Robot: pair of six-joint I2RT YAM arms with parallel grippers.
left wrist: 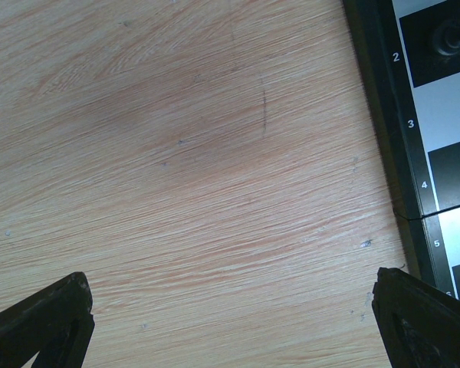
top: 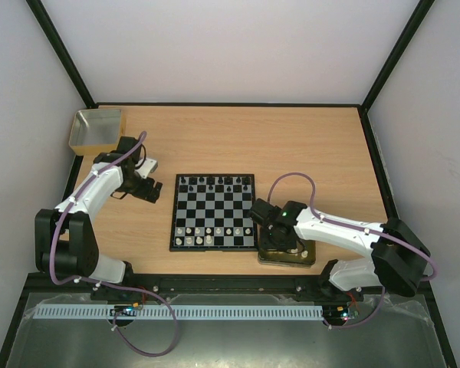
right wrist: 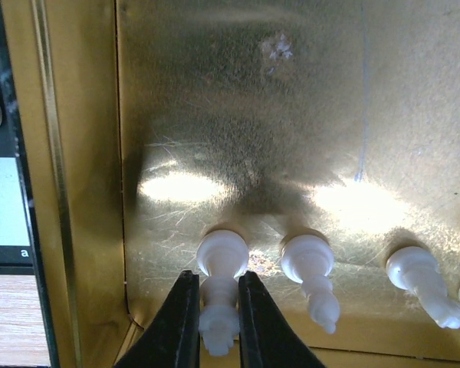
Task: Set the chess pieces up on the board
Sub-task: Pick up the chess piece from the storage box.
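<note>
Reading down the black border of the board (left wrist: 383,115) in the left wrist view, white numerals 2, 3, 4 and 5 run along its edge, and a black piece (left wrist: 448,37) stands on the dark square beside the 2. In the right wrist view a small white letter a is printed on the border strip at lower left. The board lies in the middle of the wooden table (top: 307,146), with black pieces (top: 215,182) lined along its far row and white pieces (top: 211,232) spread over its two near rows. The right gripper (right wrist: 217,285) is down inside the gold tray (right wrist: 238,115), which sits just off the board's near right corner. Its fingers (right wrist: 180,322) are drawn narrow and press on both sides of a white piece (right wrist: 222,257) lying on the tray floor, round base toward the tray's middle. A second white figure (right wrist: 310,276) lies just beside the right finger, and a third (right wrist: 418,280) lies farther right. The tray's raised left wall stands between the gripped piece and the board. The left gripper (left wrist: 230,330) hangs over bare wood just beside the board's left edge, its fingers spread wide. A yellowish square box (top: 98,130) sits at the far left corner of the table, well apart from the board.
</note>
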